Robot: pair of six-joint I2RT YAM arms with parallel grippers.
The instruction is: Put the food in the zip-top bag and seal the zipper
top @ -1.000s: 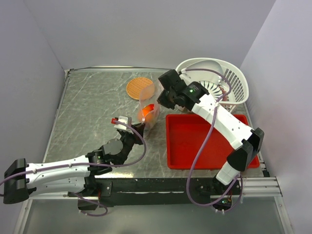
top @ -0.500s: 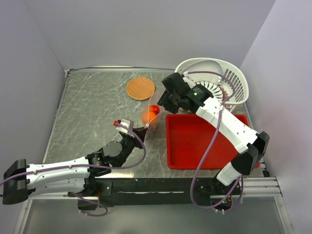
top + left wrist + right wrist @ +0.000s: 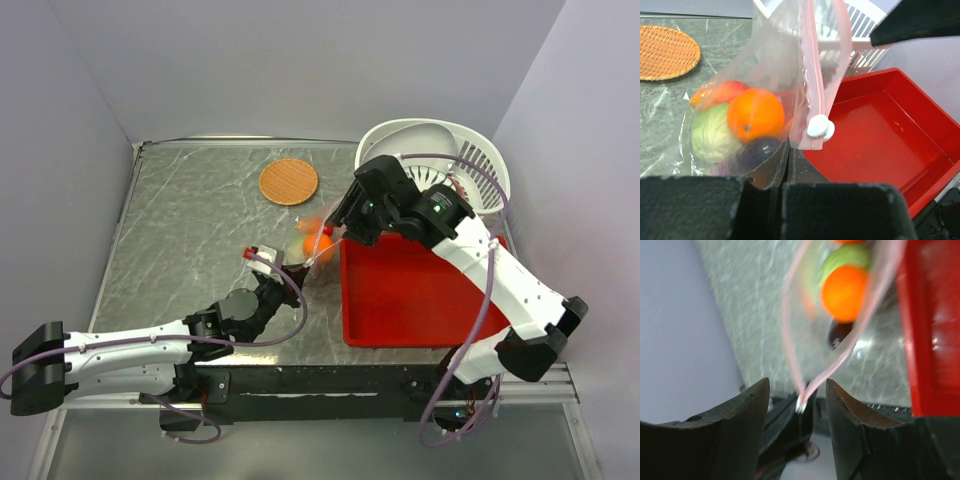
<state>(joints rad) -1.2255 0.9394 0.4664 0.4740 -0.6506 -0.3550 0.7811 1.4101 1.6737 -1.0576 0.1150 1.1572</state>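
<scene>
Grey marbled surface [image 3: 190,230] | we are clenching left gripper [image 3: 787,160] on clear floppy zip-top bag [image 3: 765,55] to steady it | right gripper [image 3: 797,386] hanging released near pinkish zipper strip [image 3: 810,75]

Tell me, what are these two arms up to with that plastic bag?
They are packing toy food into a zip-top bag. The left gripper is shut on a corner of the bag's mouth and holds it up beside the red tray. An orange ball, a green cabbage and an orange-red fruit are already inside. The right gripper hovers at the bag's mouth with its jaws apart, gripping nothing. The pink zipper is not yet sealed.
</scene>
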